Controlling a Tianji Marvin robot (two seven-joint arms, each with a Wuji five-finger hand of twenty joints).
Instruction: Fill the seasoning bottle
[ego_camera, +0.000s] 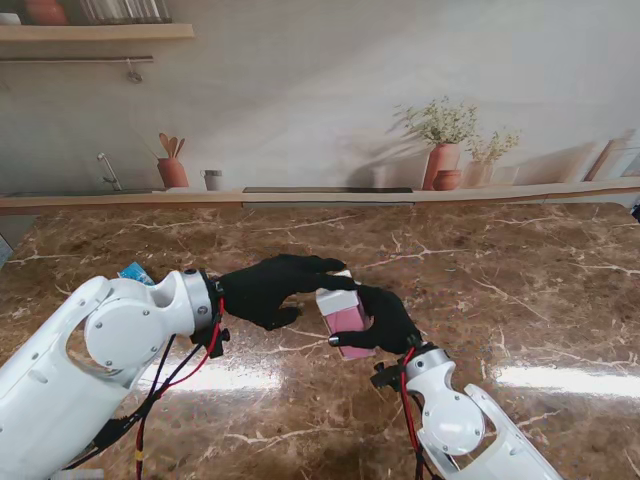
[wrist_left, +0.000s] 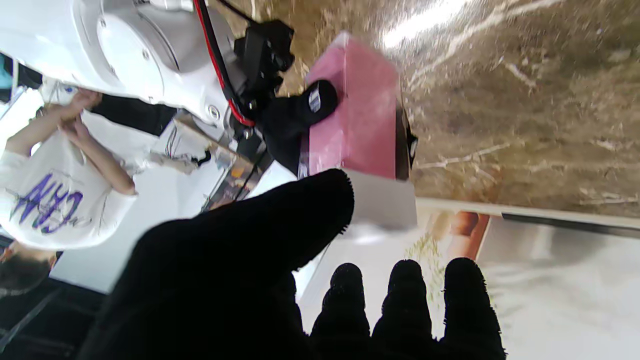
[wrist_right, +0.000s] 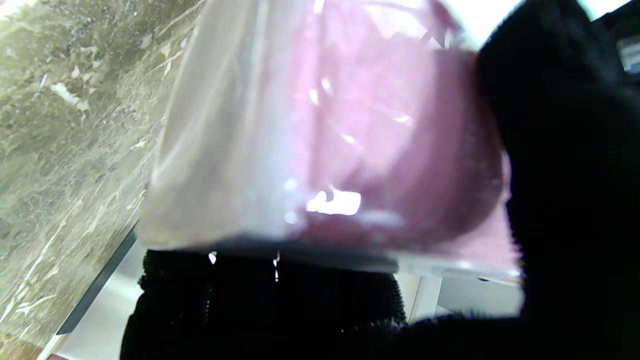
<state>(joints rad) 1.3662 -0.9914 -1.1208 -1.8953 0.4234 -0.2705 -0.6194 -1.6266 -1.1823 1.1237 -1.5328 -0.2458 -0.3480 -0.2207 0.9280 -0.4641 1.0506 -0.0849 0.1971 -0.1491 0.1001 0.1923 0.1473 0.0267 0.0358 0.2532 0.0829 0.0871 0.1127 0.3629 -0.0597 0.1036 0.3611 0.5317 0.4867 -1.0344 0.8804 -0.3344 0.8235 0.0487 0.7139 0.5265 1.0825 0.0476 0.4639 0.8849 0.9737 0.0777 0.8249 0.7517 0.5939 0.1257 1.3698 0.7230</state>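
A brown marble table (ego_camera: 520, 290) is filling the foreground under a pale backdrop where, left to right, a utensil pot (ego_camera: 172, 172), a small cup (ego_camera: 212, 180) and two terracotta plant pots (ego_camera: 443, 163) are standing along the far ledge. Near the left arm a small blue thing (ego_camera: 135, 272) is lying half hidden on the table, and the black-gloved left hand (ego_camera: 268, 288) is reaching rightward with its fingertips (wrist_left: 405, 280) curling over the white cap (ego_camera: 336, 299). The right hand (ego_camera: 388, 322) is wrapping its fingers around the seasoning bottle (ego_camera: 348, 320), holding it tilted above the table's middle, its clear body showing pink contents.
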